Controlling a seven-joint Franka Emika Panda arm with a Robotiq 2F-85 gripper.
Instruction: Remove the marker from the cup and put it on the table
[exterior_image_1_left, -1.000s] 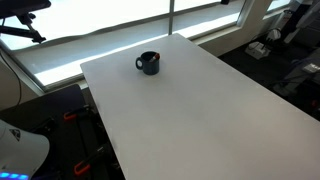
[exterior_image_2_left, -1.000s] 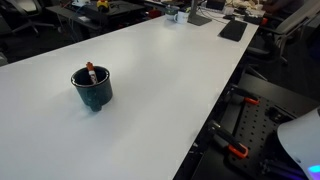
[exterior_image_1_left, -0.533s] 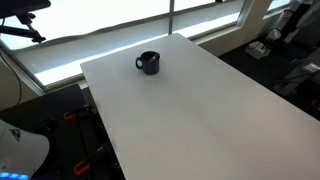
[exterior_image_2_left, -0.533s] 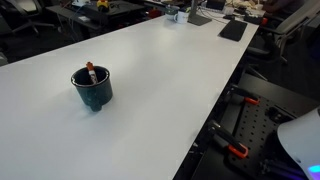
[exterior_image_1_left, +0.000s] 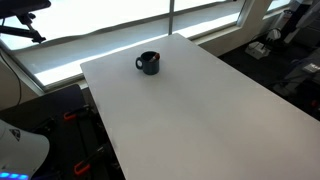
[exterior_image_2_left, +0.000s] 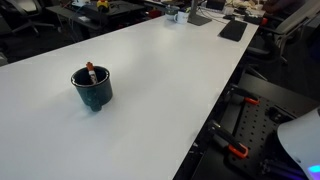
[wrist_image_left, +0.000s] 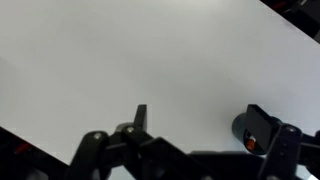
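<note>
Wrist view | gripper (wrist_image_left: 212, 138) spread, empty | cup (wrist_image_left: 254, 127) off-centre, near one finger | marker (exterior_image_2_left: 90, 71) pokes up, roughly upright

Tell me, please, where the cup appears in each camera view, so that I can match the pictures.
In an exterior view: the cup stands in the upper part, slightly left of centre.
In an exterior view: the cup stands at the left, at middle height, with the marker in it.
Wrist view: the cup is low at the right.
Shared landmark: the white table under it, seen in all three.
</note>
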